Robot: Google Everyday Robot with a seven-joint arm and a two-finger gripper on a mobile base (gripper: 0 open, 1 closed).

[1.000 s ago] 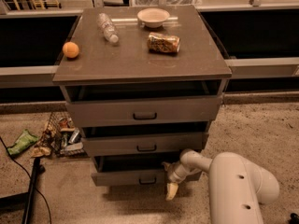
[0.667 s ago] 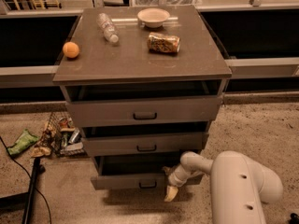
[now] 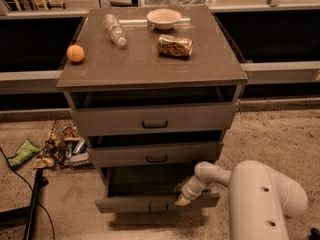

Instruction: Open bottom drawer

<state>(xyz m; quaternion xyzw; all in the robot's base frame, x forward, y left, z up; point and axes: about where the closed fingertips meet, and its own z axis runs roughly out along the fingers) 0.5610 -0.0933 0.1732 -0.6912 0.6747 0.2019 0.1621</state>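
1. The scene is dim and warm-toned, and the whole view has a brownish cast.
2. Light falls from above. The counter top is evenly lit, with a pale streak of glare along its back edge beside the bowl.
3. The orange ball and the bottle cast only short, soft shadows.
4. The gaps above each drawer front are deep in shade. The inside of the bottom drawer is nearly black.
5. My tool sits at that drawer's front edge, right of centre. It shows as a pale yellowish spot against the dark.
6. My arm is the brightest surface in view.
7. A dark shadow pools on the floor under the drawer.
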